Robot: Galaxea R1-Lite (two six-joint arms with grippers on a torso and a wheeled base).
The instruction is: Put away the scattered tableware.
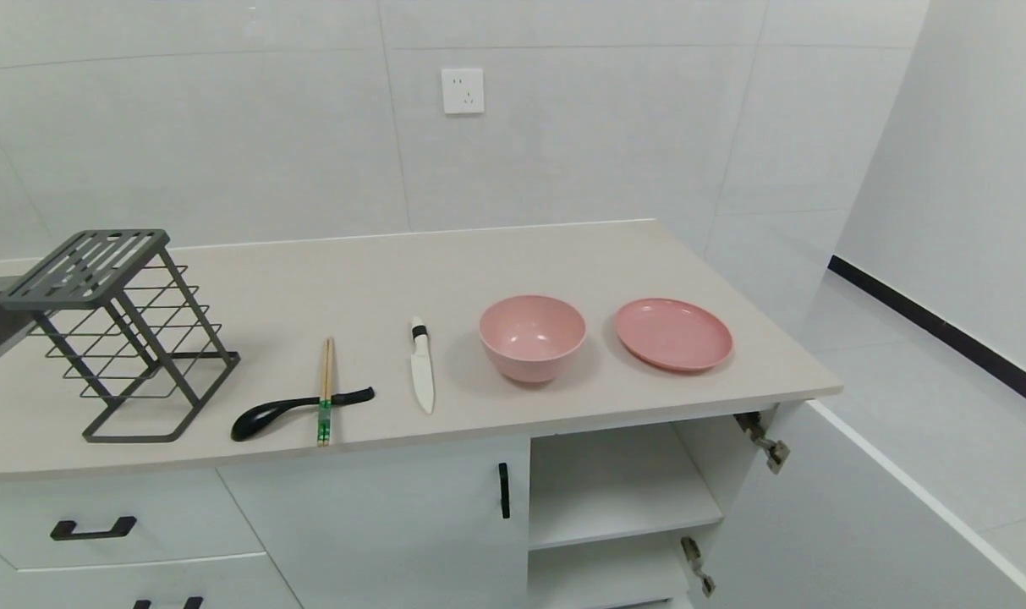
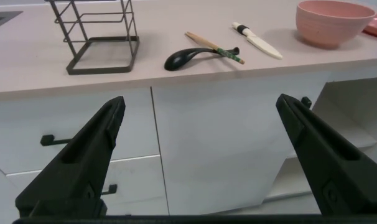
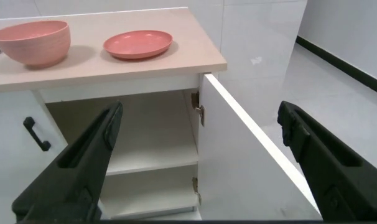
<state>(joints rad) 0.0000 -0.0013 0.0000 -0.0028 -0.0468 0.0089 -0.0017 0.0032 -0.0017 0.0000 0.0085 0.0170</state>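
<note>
I held my left gripper (image 2: 201,106) and right gripper (image 3: 201,112) wide open, holding nothing. The round pink bowl (image 1: 532,337) and flat pink plate (image 1: 673,333) sat on the pale counter (image 1: 563,262), well apart from my black fingers (image 2: 83,162).

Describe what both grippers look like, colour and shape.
The left gripper and right gripper look alike: each has two matte black fingers, broad at the base, tapering to blunt tips, with angular, stepped edges.

White tiled wall (image 1: 563,127), beige countertop (image 1: 479,262)
</note>
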